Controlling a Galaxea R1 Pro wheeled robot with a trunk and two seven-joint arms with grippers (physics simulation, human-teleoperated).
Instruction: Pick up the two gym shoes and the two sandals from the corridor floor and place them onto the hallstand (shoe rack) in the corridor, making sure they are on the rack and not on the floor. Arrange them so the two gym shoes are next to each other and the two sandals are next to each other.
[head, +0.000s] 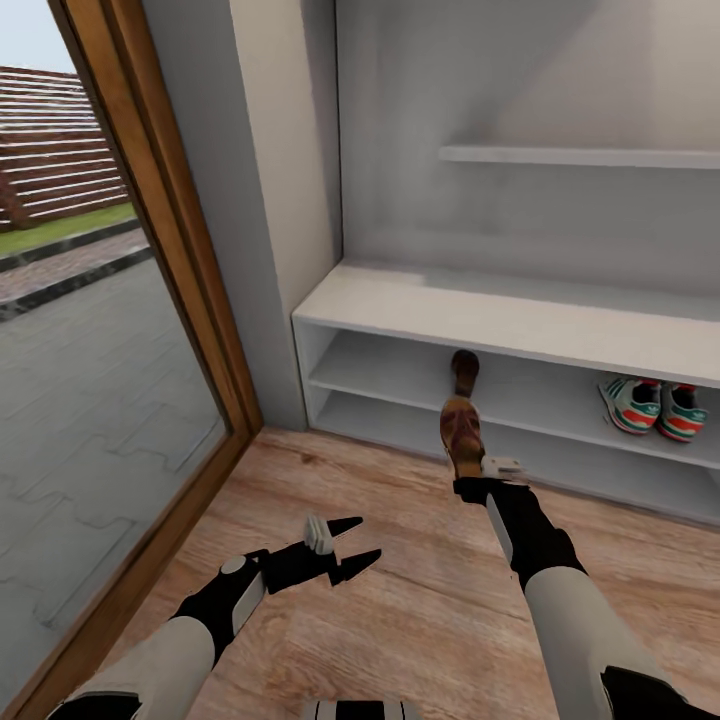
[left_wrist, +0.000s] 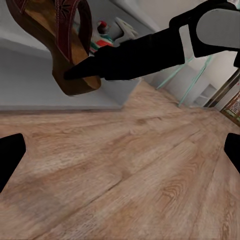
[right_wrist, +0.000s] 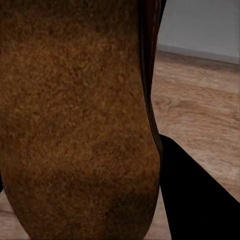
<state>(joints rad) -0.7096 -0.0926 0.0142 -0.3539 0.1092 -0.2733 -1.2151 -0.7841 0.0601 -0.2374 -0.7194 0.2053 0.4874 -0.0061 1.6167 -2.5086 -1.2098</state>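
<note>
Right gripper (head: 478, 478) clamped held sandal (head: 461, 432) by heel, toe toward hallstand (head: 520, 320). Best slid level beside shelved sandal (head: 464, 372) (left gripper (head: 352, 543) wide, idle).

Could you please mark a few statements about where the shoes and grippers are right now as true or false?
1. The right gripper holds a sandal above the floor. True.
2. Both gym shoes lie on the floor. False: they sit side by side on a shelf of the hallstand.
3. The left gripper is shut on a sandal. False: it is open and holds nothing, hovering over the floor.
4. A second sandal is already on the rack's shelf, behind the held one. True.
5. The hallstand's flat top carries the gym shoes. False: the top is bare; the gym shoes are one level below.
</note>
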